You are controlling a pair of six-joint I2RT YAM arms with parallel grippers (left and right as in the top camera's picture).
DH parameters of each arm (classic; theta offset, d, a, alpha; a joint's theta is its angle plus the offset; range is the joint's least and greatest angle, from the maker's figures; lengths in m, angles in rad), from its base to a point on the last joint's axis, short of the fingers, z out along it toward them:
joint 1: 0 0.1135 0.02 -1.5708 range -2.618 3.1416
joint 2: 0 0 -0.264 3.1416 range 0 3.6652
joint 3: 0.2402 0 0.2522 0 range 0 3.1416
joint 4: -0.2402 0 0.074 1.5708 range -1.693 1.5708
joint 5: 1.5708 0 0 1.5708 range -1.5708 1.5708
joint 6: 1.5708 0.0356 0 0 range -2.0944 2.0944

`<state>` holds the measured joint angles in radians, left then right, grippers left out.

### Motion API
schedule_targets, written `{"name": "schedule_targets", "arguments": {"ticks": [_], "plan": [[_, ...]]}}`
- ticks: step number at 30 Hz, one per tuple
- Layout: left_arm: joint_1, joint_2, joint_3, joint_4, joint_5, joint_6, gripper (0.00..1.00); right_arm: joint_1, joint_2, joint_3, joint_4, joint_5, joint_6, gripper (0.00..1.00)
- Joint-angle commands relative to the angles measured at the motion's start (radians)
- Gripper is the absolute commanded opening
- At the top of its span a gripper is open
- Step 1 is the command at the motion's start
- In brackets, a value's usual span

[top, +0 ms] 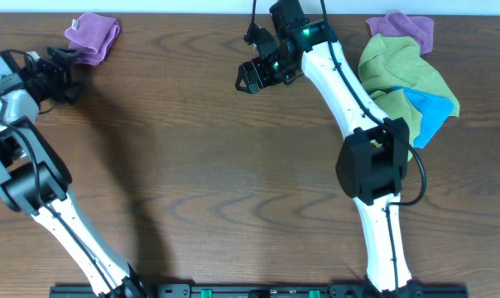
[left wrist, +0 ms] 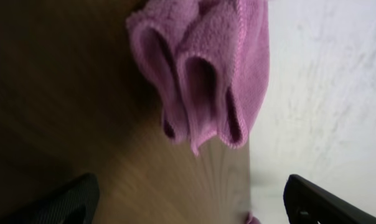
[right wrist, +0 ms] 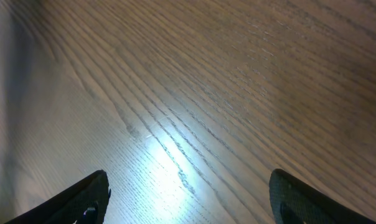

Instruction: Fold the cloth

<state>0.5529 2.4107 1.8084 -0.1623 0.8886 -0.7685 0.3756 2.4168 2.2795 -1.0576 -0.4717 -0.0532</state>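
Observation:
The cloth [top: 93, 37] is a lilac-purple bundle, folded over on itself, lying at the table's far left corner. In the left wrist view the cloth [left wrist: 200, 68] shows several rolled layers beside the table edge. My left gripper [top: 70, 73] sits just short of it, open, and in its own view the left gripper [left wrist: 191, 211] has the cloth's folds ahead of its fingers [left wrist: 70, 202]. My right gripper [top: 254, 70] hovers over the far middle of the table, open. The right wrist view shows the right gripper [right wrist: 188, 205] above empty wood grain.
A pile of cloths lies at the far right: a second purple cloth [top: 403, 29], a lime-green one [top: 399, 70] and a blue one [top: 430, 114]. The right arm's elbow [top: 372, 161] stands beside that pile. A pale surface [left wrist: 325, 93] lies beyond the table edge.

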Motion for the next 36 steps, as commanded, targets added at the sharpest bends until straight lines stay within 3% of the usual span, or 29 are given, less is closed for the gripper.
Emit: {"name": "schedule_targets", "arguments": {"ticks": [1,6,10,14,21,26,32,36], "plan": [[0.000,-0.174,0.002,-0.069,-0.063,0.210,0.96,0.007,-0.024,0.031,-0.001,-0.010,0.016,0.86],[-0.027,-0.389,0.002,-0.333,-0.262,0.452,0.96,-0.023,-0.024,0.154,-0.043,0.005,0.041,0.99],[-0.085,-0.557,0.002,-0.532,-0.386,0.600,0.96,-0.056,-0.024,0.302,-0.207,0.132,0.037,0.99],[-0.172,-0.692,0.002,-0.667,-0.484,0.644,0.96,-0.079,-0.048,0.449,-0.381,0.210,0.003,0.99],[-0.353,-0.948,-0.016,-0.833,-0.566,0.673,0.96,-0.090,-0.283,0.458,-0.535,0.311,-0.032,0.99],[-0.507,-1.284,-0.246,-0.804,-0.735,0.695,0.95,-0.046,-0.463,0.417,-0.641,0.332,-0.031,0.99],[-0.528,-1.509,-0.478,-0.760,-0.720,0.695,0.95,0.030,-0.725,0.227,-0.639,0.597,0.069,0.99],[-0.528,-1.570,-0.527,-0.763,-0.632,0.696,0.95,0.056,-0.983,-0.032,-0.587,0.695,0.093,0.99]]}}
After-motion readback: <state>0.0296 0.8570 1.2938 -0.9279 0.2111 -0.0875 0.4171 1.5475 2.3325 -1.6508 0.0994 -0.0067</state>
